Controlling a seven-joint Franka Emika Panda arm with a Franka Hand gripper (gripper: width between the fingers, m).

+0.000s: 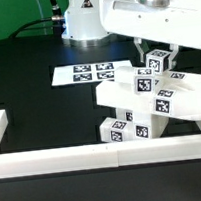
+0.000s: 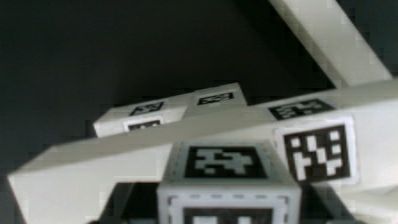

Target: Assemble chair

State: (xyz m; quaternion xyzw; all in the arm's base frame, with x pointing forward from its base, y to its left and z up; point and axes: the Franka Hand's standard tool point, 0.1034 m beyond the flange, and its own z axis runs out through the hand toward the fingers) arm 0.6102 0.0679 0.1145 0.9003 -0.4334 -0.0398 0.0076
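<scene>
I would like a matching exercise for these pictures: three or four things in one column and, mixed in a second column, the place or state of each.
Things:
1. two-finger gripper
2. flat white marker board with black tags
3. long low white border rail
4. stack of white blocky tagged chair parts

Places or states:
A. lies flat on the black table, behind the parts
B. runs along the table's near edge
C. shut on a tagged part at the stack's top
D. stands next to the rail

Pairs: 1-C, 2-A, 3-B, 4-D

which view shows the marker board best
The exterior view: the marker board lies flat on the dark table behind the chair parts, its tags visible. The wrist view shows only close-up tagged chair parts, not the board.
</scene>
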